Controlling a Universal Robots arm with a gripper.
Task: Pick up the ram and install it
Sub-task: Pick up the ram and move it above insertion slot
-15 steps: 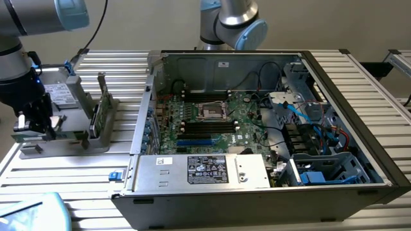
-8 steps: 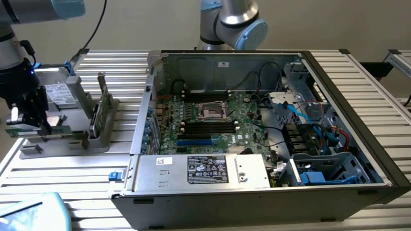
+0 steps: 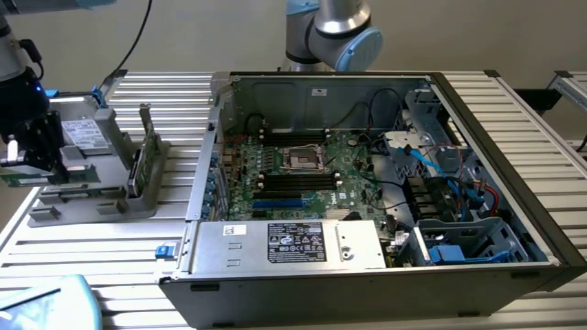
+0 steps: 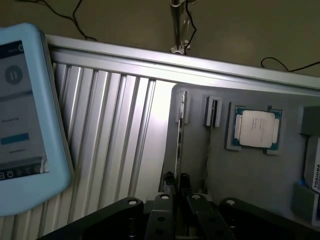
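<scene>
Exterior view: hand (image 3: 35,168) nearly closed, pinching the ram (image 3: 64,177), which lies level by the gray tray (image 3: 87,210) on the tabletop (image 3: 92,254), well apart from the open computer case (image 3: 513,124). Wrist view: fingertips clamp the ram edge-on; processor (image 4: 256,127) sits in the tray.

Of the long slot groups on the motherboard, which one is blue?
The blue slots are the group nearest the silver power supply. The black slots sit on either side of the processor socket.
</scene>
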